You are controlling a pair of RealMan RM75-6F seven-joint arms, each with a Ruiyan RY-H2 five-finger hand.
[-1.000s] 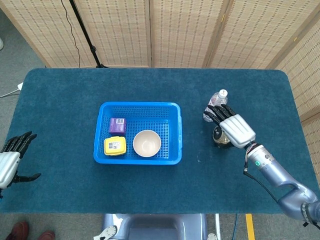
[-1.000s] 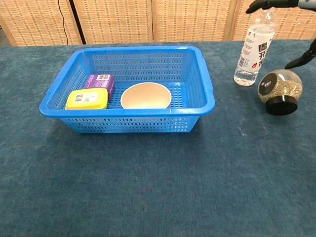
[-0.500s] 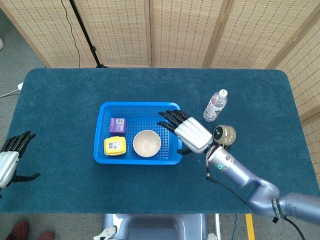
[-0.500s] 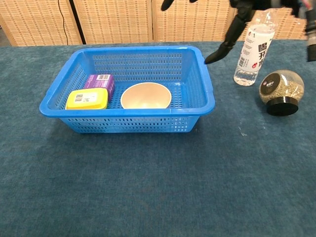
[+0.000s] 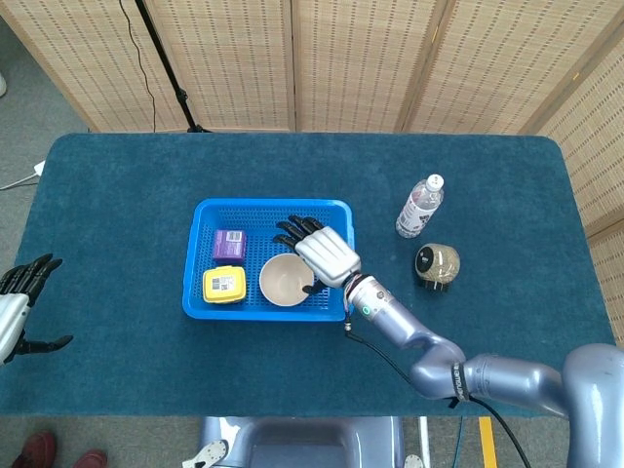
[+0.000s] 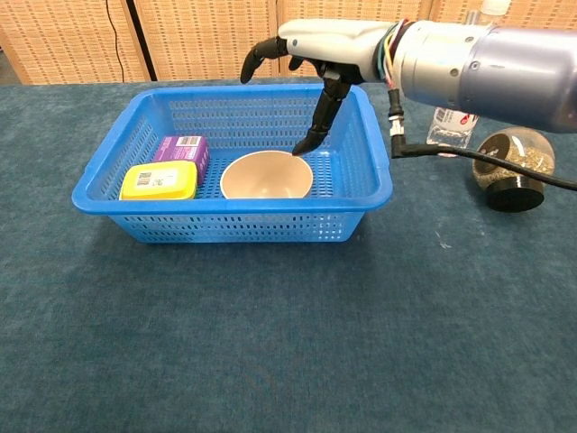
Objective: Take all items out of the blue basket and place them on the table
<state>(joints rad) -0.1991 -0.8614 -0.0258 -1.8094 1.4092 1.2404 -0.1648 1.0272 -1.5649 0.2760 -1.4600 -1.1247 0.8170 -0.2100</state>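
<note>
Your right hand (image 6: pixel 311 41) hovers empty, fingers spread, over the blue basket (image 6: pixel 371 176) — the beige bowl (image 6: pixel 267 175) lies directly beneath its thumb; left hand (image 5: pixel 15 302) far off.

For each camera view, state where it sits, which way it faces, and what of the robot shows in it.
Head view: sits high, looking steeply down on the blue-clothed table; shows the open right hand over the blue plastic basket, its silver arm, and the left hand at the left edge.
Chest view: sits low at the table's near edge, facing forward and slightly down; shows only the right hand and forearm.
Both share the basket, cream bowl, yellow box, purple box and round glass jar.
</note>
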